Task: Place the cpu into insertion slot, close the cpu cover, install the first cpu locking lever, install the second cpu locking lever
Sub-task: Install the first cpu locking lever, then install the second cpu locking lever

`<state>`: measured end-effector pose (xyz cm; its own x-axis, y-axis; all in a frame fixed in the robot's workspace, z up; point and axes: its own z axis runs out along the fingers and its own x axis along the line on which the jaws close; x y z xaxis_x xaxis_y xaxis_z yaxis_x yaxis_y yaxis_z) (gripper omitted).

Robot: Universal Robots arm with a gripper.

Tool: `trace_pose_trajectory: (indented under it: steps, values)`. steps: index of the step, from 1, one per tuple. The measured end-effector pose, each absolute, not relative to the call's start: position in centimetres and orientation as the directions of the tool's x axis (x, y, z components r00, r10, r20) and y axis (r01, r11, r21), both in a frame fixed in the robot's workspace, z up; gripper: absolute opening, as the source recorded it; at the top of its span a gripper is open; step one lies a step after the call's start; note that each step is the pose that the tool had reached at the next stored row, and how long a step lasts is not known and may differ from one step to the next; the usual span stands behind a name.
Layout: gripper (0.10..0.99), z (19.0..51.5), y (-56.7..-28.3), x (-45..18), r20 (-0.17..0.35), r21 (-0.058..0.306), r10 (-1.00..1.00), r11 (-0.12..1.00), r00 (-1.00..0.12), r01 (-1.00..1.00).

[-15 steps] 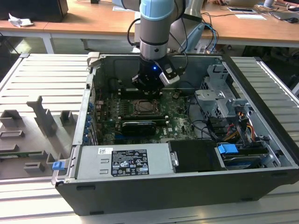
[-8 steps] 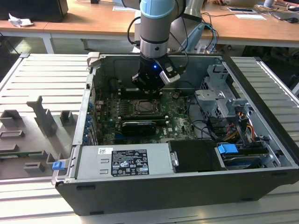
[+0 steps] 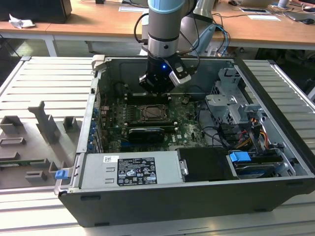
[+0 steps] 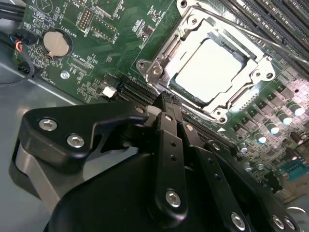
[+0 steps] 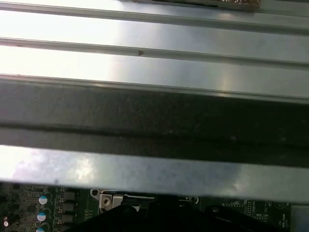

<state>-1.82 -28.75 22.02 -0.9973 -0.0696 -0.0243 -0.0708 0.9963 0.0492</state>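
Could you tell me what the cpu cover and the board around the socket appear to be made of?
The cpu cover looks like bare stamped metal, silvery and glossy with bright reflections along its edges. The circuit board looks like the usual green laminate, slightly glossy, with fine printed traces and small soldered parts; the exact material cannot be told.

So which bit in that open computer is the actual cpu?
Find the green motherboard on the floor of the open computer case. Near its middle is a square silver cover frame, and the cpu is the pale, plain square showing through its window, unlike the long black memory slots beside it.
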Motion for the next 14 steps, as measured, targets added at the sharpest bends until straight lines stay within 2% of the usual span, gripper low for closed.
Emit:
trace_pose_trajectory:
  steps: [14]
  values:
    - [0.106,22.02,-29.73,-1.81,-0.024,0.049,-0.07,0.996,-0.997,-0.071]
